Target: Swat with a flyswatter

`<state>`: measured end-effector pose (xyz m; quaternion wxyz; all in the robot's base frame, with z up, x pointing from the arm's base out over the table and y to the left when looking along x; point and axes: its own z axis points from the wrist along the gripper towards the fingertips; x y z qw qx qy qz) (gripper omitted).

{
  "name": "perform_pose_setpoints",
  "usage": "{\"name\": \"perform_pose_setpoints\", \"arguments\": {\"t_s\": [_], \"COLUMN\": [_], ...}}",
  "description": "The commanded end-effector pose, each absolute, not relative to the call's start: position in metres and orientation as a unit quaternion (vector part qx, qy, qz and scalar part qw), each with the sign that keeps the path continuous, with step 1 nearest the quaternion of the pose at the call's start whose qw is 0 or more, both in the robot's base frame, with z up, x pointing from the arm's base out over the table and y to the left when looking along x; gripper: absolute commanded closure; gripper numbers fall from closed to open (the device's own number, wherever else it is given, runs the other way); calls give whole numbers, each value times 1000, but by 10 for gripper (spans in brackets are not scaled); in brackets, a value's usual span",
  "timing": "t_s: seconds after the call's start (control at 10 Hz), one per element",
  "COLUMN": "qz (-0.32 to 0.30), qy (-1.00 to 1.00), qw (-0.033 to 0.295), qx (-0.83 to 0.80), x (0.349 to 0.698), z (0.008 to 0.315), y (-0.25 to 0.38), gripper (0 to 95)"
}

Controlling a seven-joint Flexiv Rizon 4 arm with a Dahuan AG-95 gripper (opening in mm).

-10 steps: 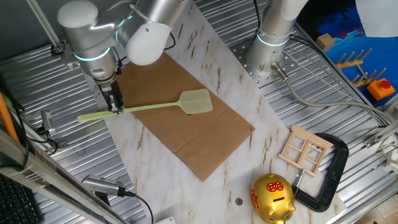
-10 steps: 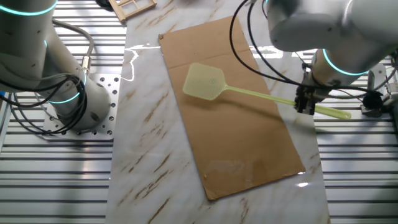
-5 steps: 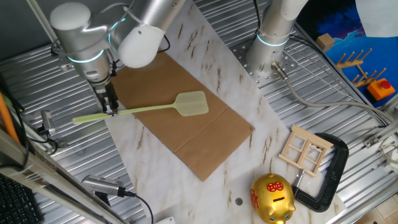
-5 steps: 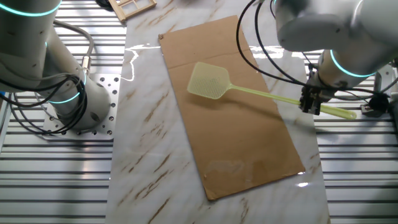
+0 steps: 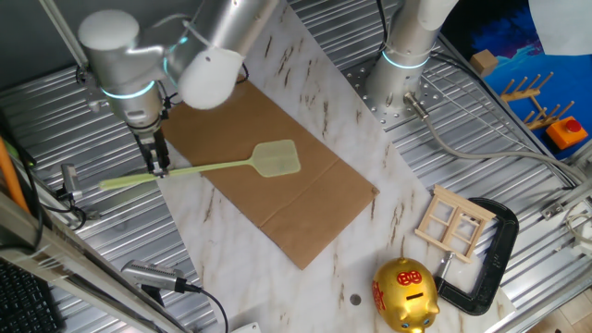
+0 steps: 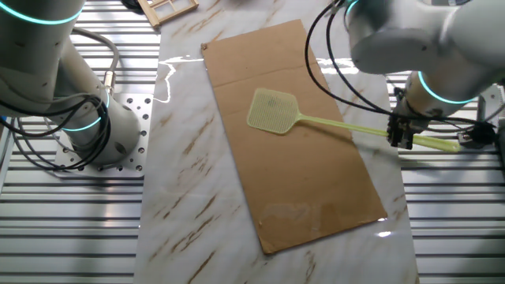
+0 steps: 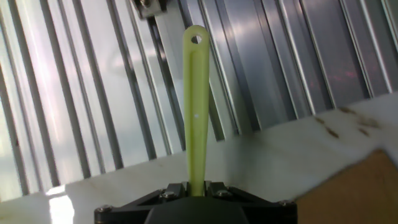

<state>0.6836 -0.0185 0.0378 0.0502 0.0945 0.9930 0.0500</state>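
The pale yellow-green flyswatter (image 5: pixel 222 166) is held level over the table. Its mesh head (image 5: pixel 276 158) hangs over the brown cardboard sheet (image 5: pixel 305 208). My gripper (image 5: pixel 157 166) is shut on the handle near its rear end, above the marble slab's edge. In the other fixed view the gripper (image 6: pixel 400 138) clamps the handle and the head (image 6: pixel 273 111) is over the cardboard (image 6: pixel 316 189). The hand view shows the handle's rear end (image 7: pixel 195 93) sticking out from between the gripper (image 7: pixel 194 186) fingers, with its hanging hole at the tip.
A second robot base (image 5: pixel 400 79) stands at the back. A gold piggy bank (image 5: pixel 404 294), a small wooden frame (image 5: pixel 453 225) and a black clamp (image 5: pixel 490 259) lie front right. Ribbed metal tabletop (image 5: pixel 83 277) surrounds the marble slab (image 5: pixel 305 74).
My gripper and the flyswatter have shifted along the handle's line toward the slab's edge; the head has moved back over the cardboard. The grip has not changed.
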Motion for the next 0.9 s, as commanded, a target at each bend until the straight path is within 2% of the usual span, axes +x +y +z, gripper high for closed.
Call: {"name": "perform_pose_setpoints", "arguments": {"t_s": [0.1,0.2,0.7,0.9], "qz": [40,37,37,39], "qy": [994,995,995,992], "qw": [69,67,18,15], "qx": [70,69,94,115], "x": [690,692,687,685], "z": [32,34,53,62], "y": [-20,-19,-17,-13], "gripper": [950,950,950,950]}}
